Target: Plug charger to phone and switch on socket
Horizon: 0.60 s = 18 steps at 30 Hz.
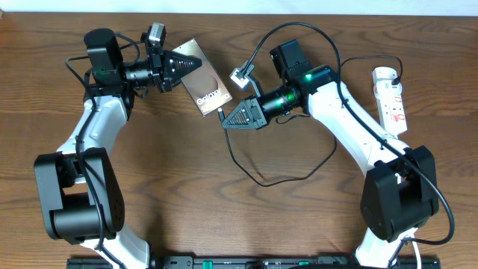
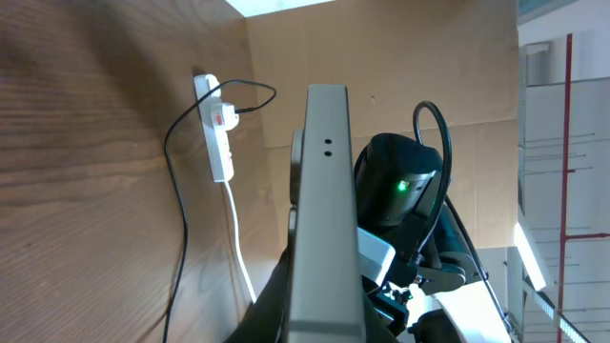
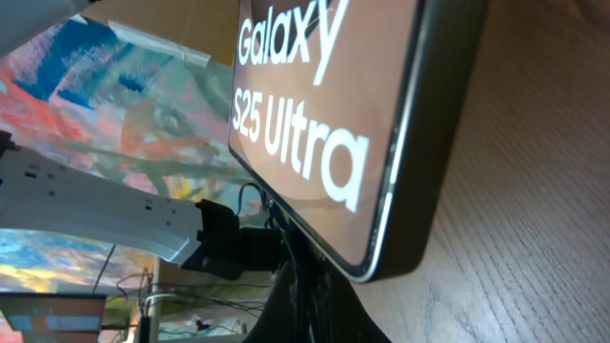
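Note:
The phone (image 1: 209, 93) is held up at an angle over the back middle of the table, its brownish screen showing "Galaxy". My left gripper (image 1: 197, 65) is shut on the phone's far end; in the left wrist view the phone (image 2: 324, 171) stands edge-on between the fingers of that gripper (image 2: 320, 319). My right gripper (image 1: 226, 120) is at the phone's near end, shut on the tip of the thin black charger (image 1: 261, 181). In the right wrist view the phone (image 3: 315, 105) fills the view just above the shut fingers of the right gripper (image 3: 310, 300). The white socket (image 1: 391, 97) lies at the far right.
The charger loops over the table between the arms. The socket (image 2: 217, 133) has a black lead plugged in and a white cord trailing off. The right arm's grey wrist camera with its black cable sits just right of the phone.

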Each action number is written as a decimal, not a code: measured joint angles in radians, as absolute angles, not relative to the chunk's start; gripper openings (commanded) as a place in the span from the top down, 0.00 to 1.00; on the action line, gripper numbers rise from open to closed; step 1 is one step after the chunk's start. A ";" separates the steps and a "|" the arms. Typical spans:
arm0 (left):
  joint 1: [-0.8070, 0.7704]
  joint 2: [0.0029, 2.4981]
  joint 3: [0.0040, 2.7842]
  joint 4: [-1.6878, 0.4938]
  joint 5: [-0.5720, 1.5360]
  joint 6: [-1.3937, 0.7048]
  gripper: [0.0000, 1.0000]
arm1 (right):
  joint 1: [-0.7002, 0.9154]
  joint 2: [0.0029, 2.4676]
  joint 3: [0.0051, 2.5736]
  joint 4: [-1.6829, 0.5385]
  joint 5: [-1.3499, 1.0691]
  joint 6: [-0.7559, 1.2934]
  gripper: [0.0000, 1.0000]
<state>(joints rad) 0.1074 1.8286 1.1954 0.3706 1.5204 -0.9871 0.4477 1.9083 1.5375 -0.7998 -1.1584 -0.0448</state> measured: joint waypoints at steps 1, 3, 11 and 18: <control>0.107 1.829 1.195 0.371 1.520 -0.986 0.93 | 0.448 1.908 1.537 -0.798 -1.158 -0.036 0.99; 0.107 1.829 1.195 0.371 1.520 -0.982 0.93 | 0.448 1.908 1.537 -0.796 -1.157 -0.025 0.99; 0.107 1.829 1.195 0.371 1.517 -0.967 0.93 | 0.448 1.908 1.537 -0.795 -1.151 0.012 0.99; 0.108 1.829 1.195 0.371 1.513 -0.967 0.93 | 0.448 1.908 1.537 -0.787 -1.149 0.045 0.99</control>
<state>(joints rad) 0.1078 1.8286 1.1954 0.3710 1.5127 -0.9672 0.4480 1.9083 1.5372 -0.7868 -1.1492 0.0448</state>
